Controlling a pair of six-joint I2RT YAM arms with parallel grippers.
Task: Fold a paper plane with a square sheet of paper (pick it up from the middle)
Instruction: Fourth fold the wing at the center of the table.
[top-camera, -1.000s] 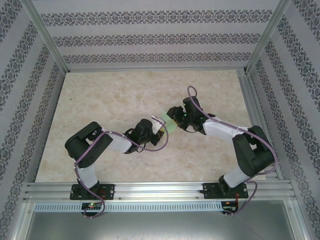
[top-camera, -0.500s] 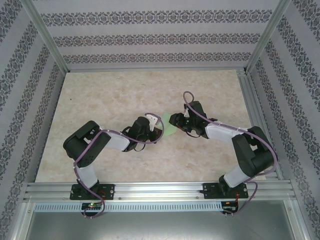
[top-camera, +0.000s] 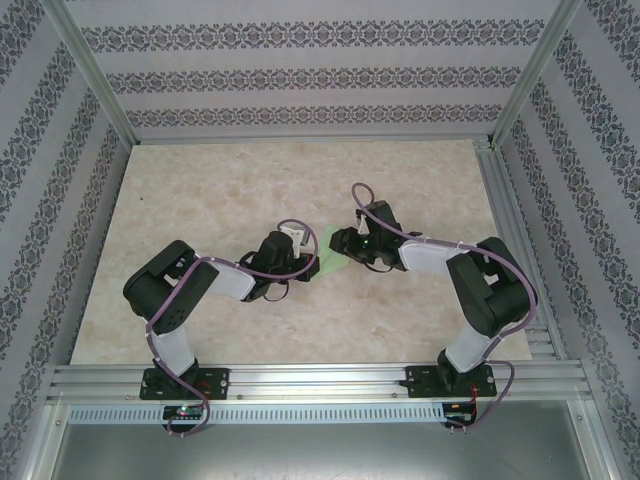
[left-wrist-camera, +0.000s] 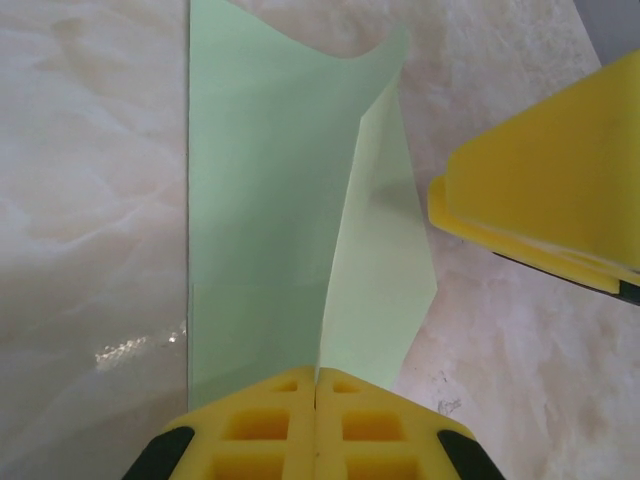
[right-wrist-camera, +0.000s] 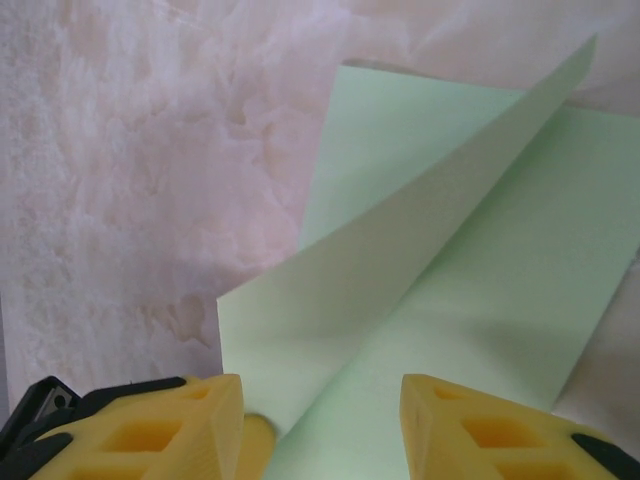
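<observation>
At mid-table the paper (left-wrist-camera: 260, 200) sits further left; left tool (left-wrist-camera: 316, 378) clamps it, right tool (right-wrist-camera: 320, 388) gapes.

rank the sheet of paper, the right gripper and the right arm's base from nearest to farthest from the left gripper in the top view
1. sheet of paper, clamped in the left gripper itself, mid-table
2. right gripper, just to the right, across the sheet
3. right arm's base, at the near edge, far right

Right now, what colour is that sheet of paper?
The paper is plain pale green, clearest in the left wrist view.
</observation>
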